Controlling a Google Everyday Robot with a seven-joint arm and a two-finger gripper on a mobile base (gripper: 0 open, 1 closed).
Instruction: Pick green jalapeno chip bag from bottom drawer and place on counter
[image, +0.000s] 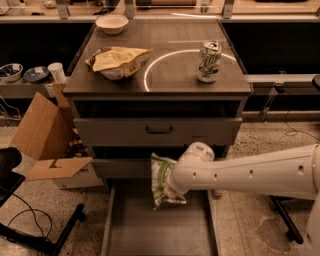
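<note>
The green jalapeno chip bag (161, 181) hangs upright above the open bottom drawer (150, 230), in front of the middle drawer's face. My gripper (172, 189) is at the bag's right side, shut on the bag and holding it clear of the drawer's grey floor. The white arm reaches in from the right and hides the gripper's fingers. The counter (165, 75) with its bright ring (150, 70) lies above, at the top of the cabinet.
A tan-yellow bag (119, 61), a soda can (208, 61) and a white bowl (112, 23) sit on the counter. Two shallower drawers (159, 130) are shut. A cardboard box (47, 135) stands left of the cabinet. A black stand base (45, 235) lies at lower left.
</note>
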